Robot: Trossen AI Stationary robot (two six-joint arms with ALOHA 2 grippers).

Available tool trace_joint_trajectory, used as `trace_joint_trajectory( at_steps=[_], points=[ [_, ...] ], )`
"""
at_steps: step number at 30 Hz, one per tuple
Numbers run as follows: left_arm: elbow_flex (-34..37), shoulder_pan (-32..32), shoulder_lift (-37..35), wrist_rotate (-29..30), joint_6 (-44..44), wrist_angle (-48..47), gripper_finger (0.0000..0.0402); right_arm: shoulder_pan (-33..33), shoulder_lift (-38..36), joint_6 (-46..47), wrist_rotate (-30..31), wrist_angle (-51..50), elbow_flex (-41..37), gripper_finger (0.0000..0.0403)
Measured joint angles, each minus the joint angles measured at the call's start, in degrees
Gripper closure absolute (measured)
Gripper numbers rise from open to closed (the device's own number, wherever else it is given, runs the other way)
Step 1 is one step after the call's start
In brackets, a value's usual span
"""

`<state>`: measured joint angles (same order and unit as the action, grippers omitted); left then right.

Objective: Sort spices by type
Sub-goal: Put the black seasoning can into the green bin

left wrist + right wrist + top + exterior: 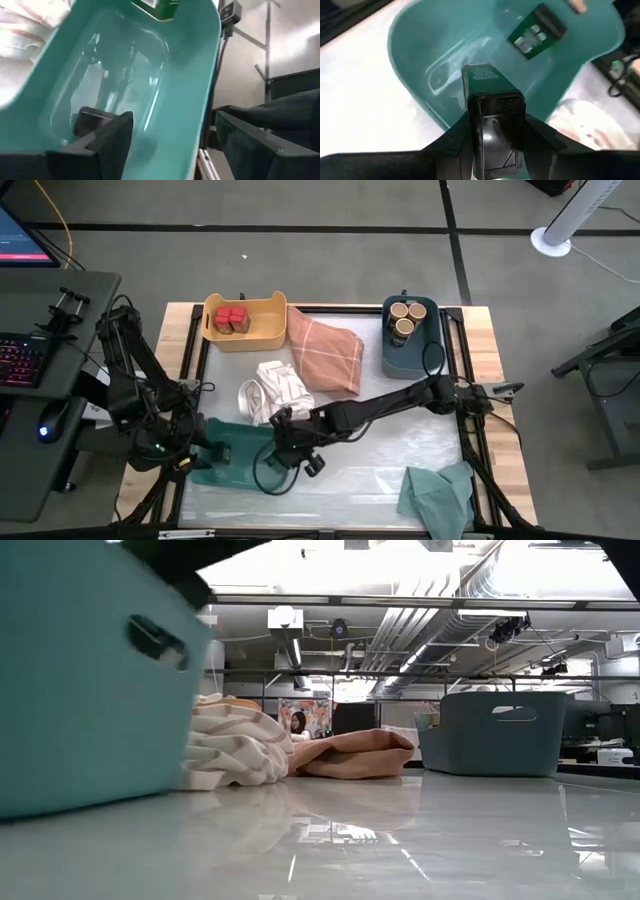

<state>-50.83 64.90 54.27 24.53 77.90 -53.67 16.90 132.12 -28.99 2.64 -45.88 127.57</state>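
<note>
My right gripper (pixel 492 131) (pixel 290 445) hangs over the teal bin (pixel 445 55) (pixel 245 448) and is shut on a black spice block (pixel 491 92) with a green label. A second such block (pixel 536 31) lies on the bin's floor, and it may be the dark shape (pixel 89 119) in the left wrist view. My left gripper (pixel 172 145) (pixel 205 452) is open at the bin's left end, with one finger inside the bin and one outside its wall (pixel 202 100). Red-topped spices (pixel 232 319) sit in the yellow bin (pixel 262 332). Tan-topped jars (pixel 404 316) stand in the blue bin (pixel 400 358). My right gripper pinches the black spice block between its two fingers (pixel 454 142) at the block's black end (pixel 495 117). The green-labelled end (pixel 481 75) sticks out past the fingertips. The fingers point down into the teal bin, and the block is lifted clear of its floor. Whether my left gripper touches the bin wall, I cannot tell.
A striped cloth (pixel 275 390) and an orange cloth (pixel 325 350) lie heaped between the bins at the table's middle. A green cloth (pixel 440 495) lies at the near right corner. Bare table top (pixel 380 450) shows to the right of the teal bin.
</note>
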Motion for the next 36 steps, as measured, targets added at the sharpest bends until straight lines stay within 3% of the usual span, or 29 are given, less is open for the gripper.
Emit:
trace_joint_trajectory(
  at_steps=[9,16,25,31,36],
  points=[
    [0.0,0.0,-0.1,0.5,0.0,5.3,0.0133,3.6,-0.2,-7.3,2.3,-10.3,0.0,0.0282],
    [0.0,0.0,-0.2,1.5,0.0,7.5,0.0133,6.3,-0.2,-18.8,6.2,-10.9,0.0,0.0282],
    [0.0,0.0,-0.2,1.6,3.1,7.7,0.0133,5.0,0.6,-21.7,5.2,-11.3,0.0,0.0281],
    [0.0,0.0,-0.2,1.6,4.5,7.8,0.0133,3.9,0.6,-21.6,1.3,-11.2,0.0,0.0215],
    [0.0,0.0,-0.2,2.9,4.5,7.8,0.0133,3.9,0.6,-22.4,0.3,-11.0,0.0,0.0203]
  ],
)
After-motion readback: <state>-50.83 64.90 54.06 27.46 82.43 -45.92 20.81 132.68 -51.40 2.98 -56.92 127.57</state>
